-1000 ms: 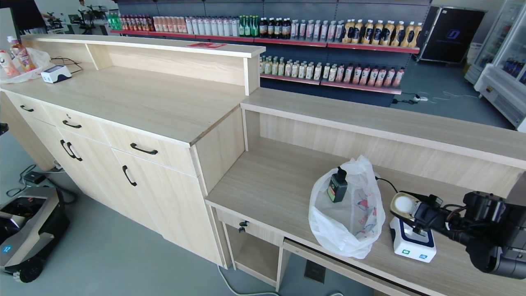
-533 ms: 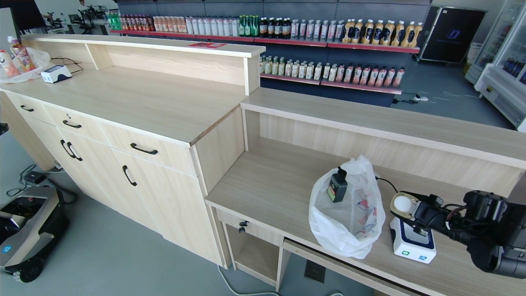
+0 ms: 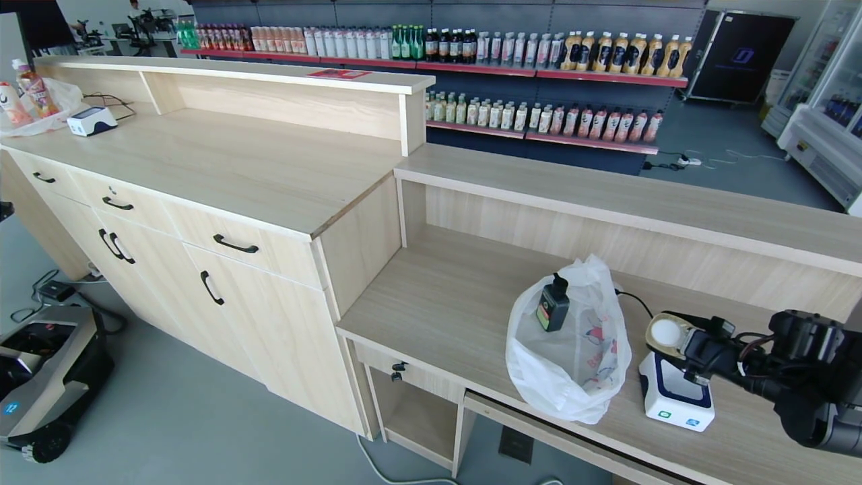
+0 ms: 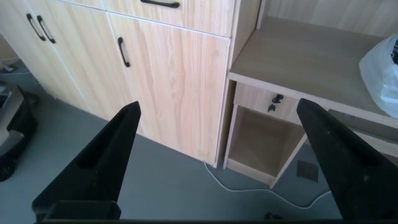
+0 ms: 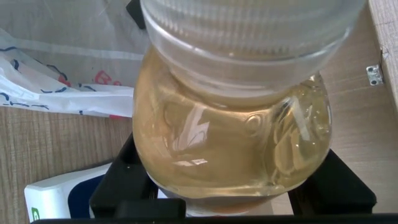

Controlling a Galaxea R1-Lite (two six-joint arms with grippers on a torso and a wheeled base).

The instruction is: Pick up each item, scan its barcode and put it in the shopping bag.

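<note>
While the right pincer (image 3: 688, 345) was clamped on a clear bottle (image 3: 665, 333) of amber liquid, I saw in the head view that the bottle's white cap faced the camera. The bottle sat over the far end of the white and blue scanner (image 3: 675, 397). I could not tell whether it touched the scanner or hung just above it. From the right wrist view the bottle (image 5: 230, 124) lay between the dark fingers, with a corner of the scanner (image 5: 59, 193) beneath it and the shopping bag (image 5: 62, 81) just beside.

On the bench (image 3: 458, 296) the white shopping bag (image 3: 572, 364) stood with its mouth open, just to the left of the scanner. A dark bottle with a black cap (image 3: 553, 306) stood upright inside it, against the far wall of the bag.

My left pincer (image 4: 219, 104) hung with its two fingers spread wide and nothing between them. It was above the grey floor (image 4: 161, 168), in front of the wooden cabinet doors (image 4: 168, 68), well apart from the bag.
</note>
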